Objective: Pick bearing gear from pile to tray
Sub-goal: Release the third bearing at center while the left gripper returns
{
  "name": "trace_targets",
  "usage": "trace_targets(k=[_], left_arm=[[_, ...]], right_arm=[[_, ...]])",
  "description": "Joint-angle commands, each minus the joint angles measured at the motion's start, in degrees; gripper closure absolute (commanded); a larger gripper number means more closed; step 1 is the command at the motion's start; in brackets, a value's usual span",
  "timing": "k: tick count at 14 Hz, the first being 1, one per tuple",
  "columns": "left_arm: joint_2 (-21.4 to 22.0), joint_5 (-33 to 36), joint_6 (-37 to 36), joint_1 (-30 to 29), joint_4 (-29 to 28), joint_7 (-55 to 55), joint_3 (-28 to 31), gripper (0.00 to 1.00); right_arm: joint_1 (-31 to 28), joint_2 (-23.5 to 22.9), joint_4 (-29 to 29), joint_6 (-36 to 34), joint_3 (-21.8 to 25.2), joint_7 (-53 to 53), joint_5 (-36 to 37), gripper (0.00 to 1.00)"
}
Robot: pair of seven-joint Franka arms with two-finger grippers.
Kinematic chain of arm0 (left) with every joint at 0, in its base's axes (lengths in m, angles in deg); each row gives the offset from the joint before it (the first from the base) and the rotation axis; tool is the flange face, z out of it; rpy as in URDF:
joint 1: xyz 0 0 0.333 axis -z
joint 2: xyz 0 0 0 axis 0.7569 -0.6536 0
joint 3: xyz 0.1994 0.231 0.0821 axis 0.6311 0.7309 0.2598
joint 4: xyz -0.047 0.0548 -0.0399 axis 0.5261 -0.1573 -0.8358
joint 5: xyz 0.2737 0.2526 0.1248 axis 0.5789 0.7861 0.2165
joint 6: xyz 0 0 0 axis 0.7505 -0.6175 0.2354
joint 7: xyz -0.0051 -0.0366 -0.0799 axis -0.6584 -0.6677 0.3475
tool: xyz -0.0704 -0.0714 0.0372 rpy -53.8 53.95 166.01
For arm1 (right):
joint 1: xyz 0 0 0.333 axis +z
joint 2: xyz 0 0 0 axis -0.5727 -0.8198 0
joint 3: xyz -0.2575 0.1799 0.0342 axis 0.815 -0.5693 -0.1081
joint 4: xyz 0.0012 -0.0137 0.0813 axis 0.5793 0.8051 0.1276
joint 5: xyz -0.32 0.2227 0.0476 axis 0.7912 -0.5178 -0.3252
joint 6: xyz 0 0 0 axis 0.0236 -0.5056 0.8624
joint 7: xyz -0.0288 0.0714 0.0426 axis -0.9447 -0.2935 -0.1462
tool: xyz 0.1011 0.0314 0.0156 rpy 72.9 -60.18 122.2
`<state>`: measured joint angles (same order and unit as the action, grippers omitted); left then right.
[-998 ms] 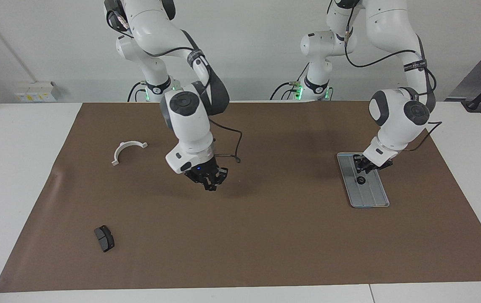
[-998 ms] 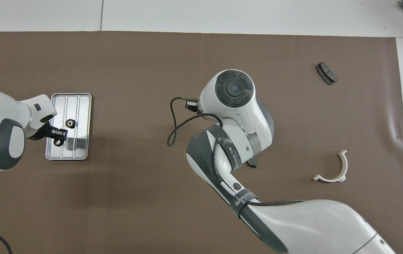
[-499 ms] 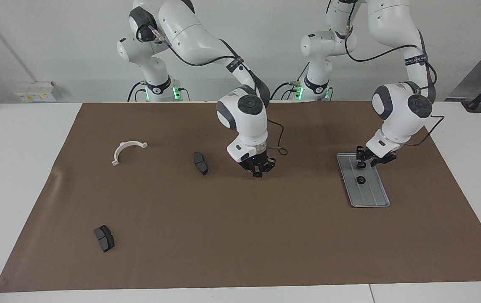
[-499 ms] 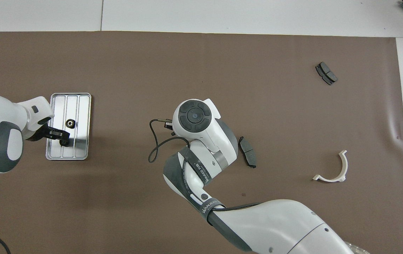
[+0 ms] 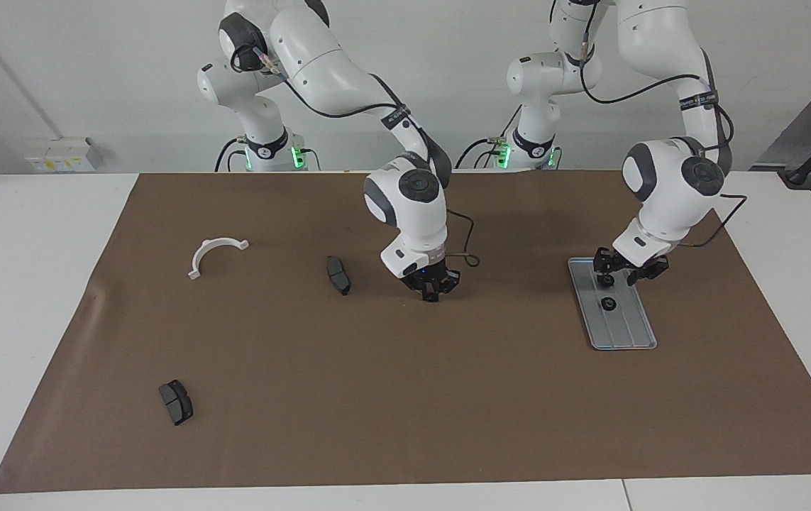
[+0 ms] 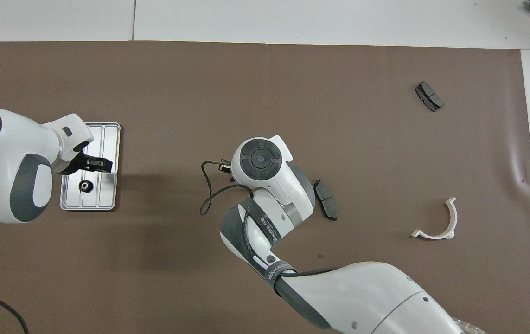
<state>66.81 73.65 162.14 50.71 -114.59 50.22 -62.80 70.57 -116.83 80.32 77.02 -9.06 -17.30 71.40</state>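
Item: bearing gear (image 6: 86, 186). Small, black, round, toothed at the edge with a pale bore at the centre. It lies flat in the tray (image 6: 109, 204), at the end nearer the robots. A second gear (image 5: 609, 304) of the same kind lies in the same tray, farther from the robots.

Tray: silver-grey, ribbed lengthwise, raised rim, on the brown mat (image 5: 405, 397) toward the left arm's end of the desk (image 5: 22, 319).

Left claw (image 5: 620, 277): over the tray, just above the gears, fingers parted, holding nothing.

Step in hand, as judged: picking up a gear from the tray. Best done with a straight descent, fingers kept apart until they are around it, so neither gear is nudged (both are light and would likely roll along the ribs).

Right claw (image 5: 432, 292): low over bare mat at mid-desk; whether it grips anything cannot be told.

Remaining parts:
- Dark pad (image 5: 338, 275), beside the right claw.
- Second pad (image 5: 176, 402), farthest from the robots.
- White half-ring bracket (image 5: 215, 253), toward the right arm's end.

No further gear shows among them.
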Motion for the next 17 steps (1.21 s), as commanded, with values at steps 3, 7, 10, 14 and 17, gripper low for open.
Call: trace_targets(k=[3,7,10,14,17], left_arm=[[-2.0,0.2,0.2,8.6,4.5,-14.9,0.5,0.32],[-3.7,-2.7,0.1,16.6,9.1,-21.3,0.5,0.4],[-8.9,-2.7,-0.6,23.0,15.3,-29.7,0.7,0.41],[-15.2,-2.4,-0.5,27.7,21.7,-34.5,0.8,0.42],[-17.0,-2.0,0.0,30.3,21.8,-34.9,0.8,0.43]], right_arm=[[-5.7,7.1,1.3,-1.9,1.1,2.1,3.5,0.0],[-15.0,12.5,1.3,-6.8,1.1,14.7,3.5,0.0],[-21.8,15.4,1.2,-10.4,1.1,22.4,3.5,0.0],[-29.1,19.3,1.1,-15.8,1.1,29.5,3.6,0.0],[-32.6,23.1,1.1,-20.7,1.1,33.4,3.5,0.0]])
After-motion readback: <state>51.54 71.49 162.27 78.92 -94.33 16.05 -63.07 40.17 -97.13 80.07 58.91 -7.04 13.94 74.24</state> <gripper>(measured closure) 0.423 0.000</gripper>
